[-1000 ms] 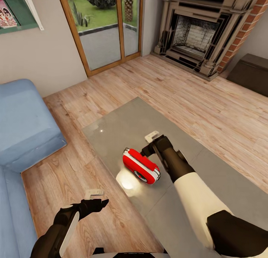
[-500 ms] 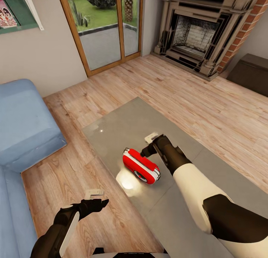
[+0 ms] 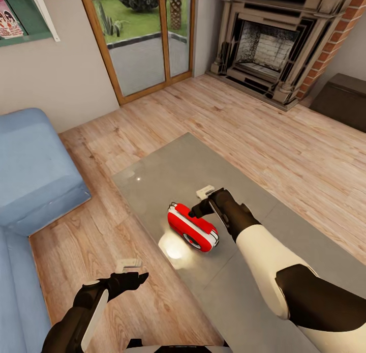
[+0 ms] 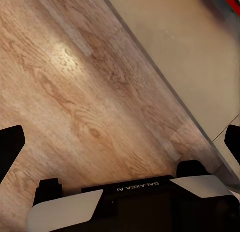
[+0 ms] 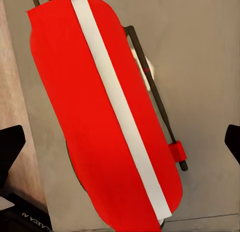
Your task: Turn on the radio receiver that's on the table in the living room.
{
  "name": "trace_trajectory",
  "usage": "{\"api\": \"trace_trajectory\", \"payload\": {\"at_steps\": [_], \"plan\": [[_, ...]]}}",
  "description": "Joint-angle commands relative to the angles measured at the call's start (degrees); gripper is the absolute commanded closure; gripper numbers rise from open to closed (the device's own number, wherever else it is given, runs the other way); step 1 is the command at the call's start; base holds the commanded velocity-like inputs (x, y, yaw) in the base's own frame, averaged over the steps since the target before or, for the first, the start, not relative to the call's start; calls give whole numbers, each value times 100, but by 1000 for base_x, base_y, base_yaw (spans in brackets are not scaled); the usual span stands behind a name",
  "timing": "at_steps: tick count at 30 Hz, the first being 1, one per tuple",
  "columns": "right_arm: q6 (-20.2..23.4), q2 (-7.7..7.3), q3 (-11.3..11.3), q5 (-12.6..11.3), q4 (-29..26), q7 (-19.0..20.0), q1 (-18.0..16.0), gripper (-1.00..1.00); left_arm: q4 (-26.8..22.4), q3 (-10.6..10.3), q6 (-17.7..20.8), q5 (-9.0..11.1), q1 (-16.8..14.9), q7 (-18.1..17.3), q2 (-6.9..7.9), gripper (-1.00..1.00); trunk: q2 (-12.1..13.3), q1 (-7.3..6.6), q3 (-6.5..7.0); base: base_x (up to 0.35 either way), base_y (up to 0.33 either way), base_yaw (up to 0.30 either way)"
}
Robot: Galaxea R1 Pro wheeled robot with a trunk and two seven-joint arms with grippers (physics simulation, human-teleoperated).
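Right hand (image 3: pixel 201 200) edged closer, open, empty, beside radio receiver (image 3: pixel 192 227), mid-table (image 3: pixel 152 180), bare top around.

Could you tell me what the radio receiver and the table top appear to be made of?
Radio receiver: probably smooth moulded plastic, going by its uniform red shell, white trim band and rounded corners.
Table: possibly polished stone or glass with a glossy finish, since the grey-beige top mirrors a bright light patch.

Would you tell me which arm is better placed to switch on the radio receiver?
The right. Its end effector sits over the table beside the radio receiver; the left end effector hangs over the floor.
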Motion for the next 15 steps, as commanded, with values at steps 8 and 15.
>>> {"api": "trace_trajectory", "payload": {"at_steps": [8, 15], "plan": [[-459, 0, -4, -14, 589, -267, 2, -100, 0, 0, 0, -4, 0, 0, 0, -100, 0, 0, 0, 0, 0, 0], [-660, 0, -9, -16, 789, -329, 6, -100, 0, 0, 0, -2, 1, 0, 0, -100, 0, 0, 0, 0, 0, 0]]}}
